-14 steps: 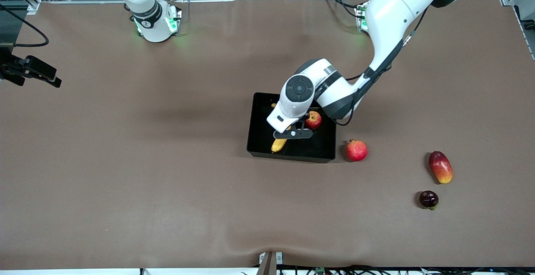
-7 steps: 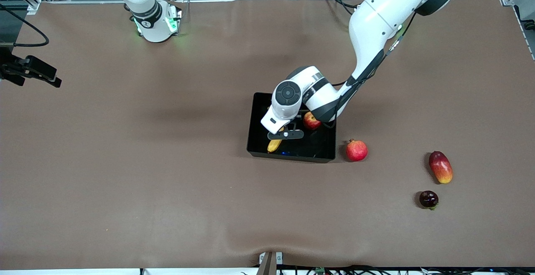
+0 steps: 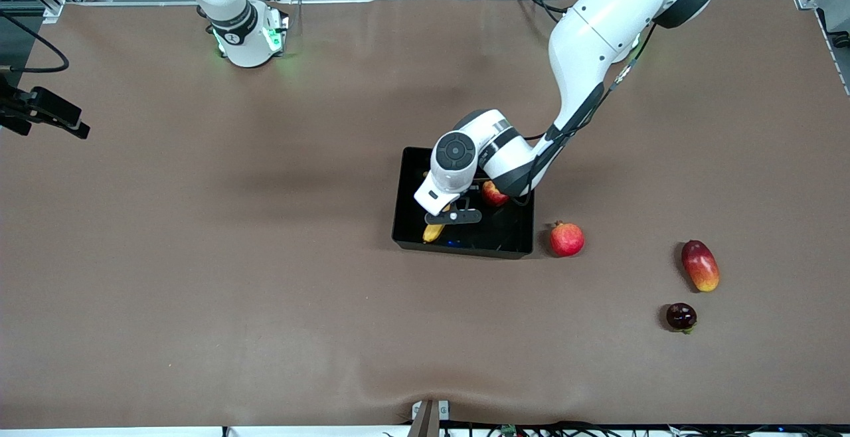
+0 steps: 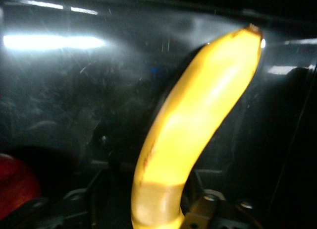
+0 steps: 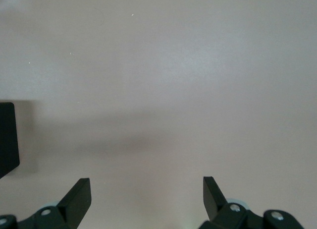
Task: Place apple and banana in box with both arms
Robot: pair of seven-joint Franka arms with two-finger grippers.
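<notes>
Progress: since the apple (image 3: 492, 192) already sits in the box (image 3: 406, 194), pretty much only the banana (image 3: 433, 232) is left, and it's low inside the box too, looks basically delivered and is just being let go.
Left gripper (image 3: 453, 216): down in the box, letting go of the banana; the left wrist view shows the banana (image 4: 190, 135) running out from between the jaws over the glossy black floor.
Right gripper (image 5: 147, 194): fingers spread wide, nothing in them, hanging over bare table at the right arm's edge; that arm is just waiting.
Box spot: around the middle of the table.
What's left: finish releasing the banana and pull the arm out, that's my guess.
Count: one apple, one banana, one box, one pomegranate (image 3: 566, 238) just beside the box, one mango (image 3: 700, 265), one small dark fruit (image 3: 680, 316), two arms.
</notes>
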